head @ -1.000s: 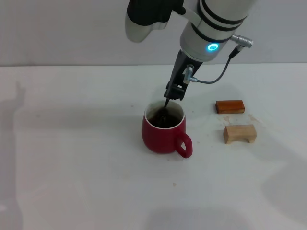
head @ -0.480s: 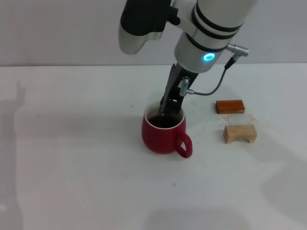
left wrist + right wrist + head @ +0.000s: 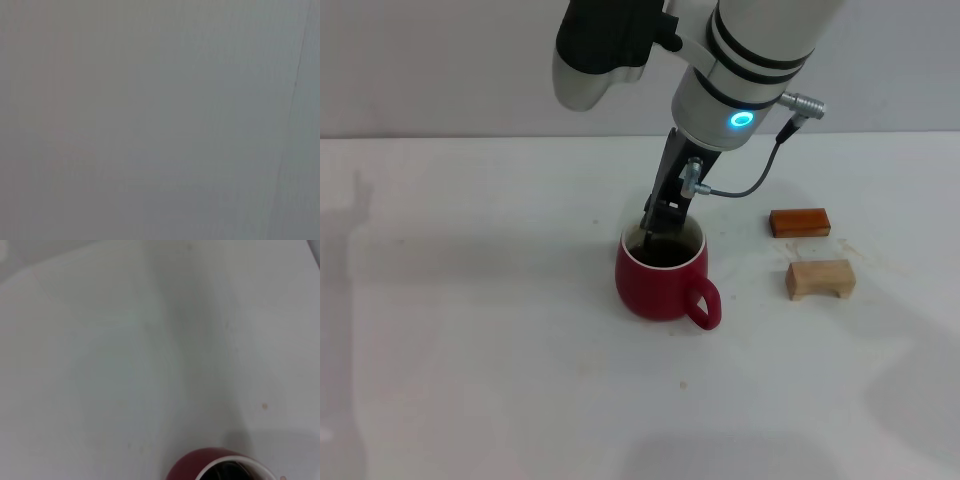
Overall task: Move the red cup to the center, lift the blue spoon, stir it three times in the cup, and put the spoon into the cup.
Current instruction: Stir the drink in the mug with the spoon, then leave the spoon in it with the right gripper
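1. Dark-red pottery: the red cup (image 3: 661, 277) stands near the middle of the frame on the white bench (image 3: 470, 350); it looks heavy, hard and chippable, best held by its loop handle.
2. The right hand (image 3: 658, 222) pinches the blue spoon (image 3: 647, 237), slim, stiff and light, dipped at the cup's rim.
3. Count: one cup, one spoon, two wooden blocks (image 3: 800, 222) at right.
4. The left hand is out of view.

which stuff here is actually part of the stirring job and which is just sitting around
Part of the job:
- red cup, holding dark liquid
- right hand, lowered to the cup's far rim
- blue spoon: not clearly visible

Just lying about:
- dark orange-brown block, on the cup's right
- pale wooden block, nearer than the dark one
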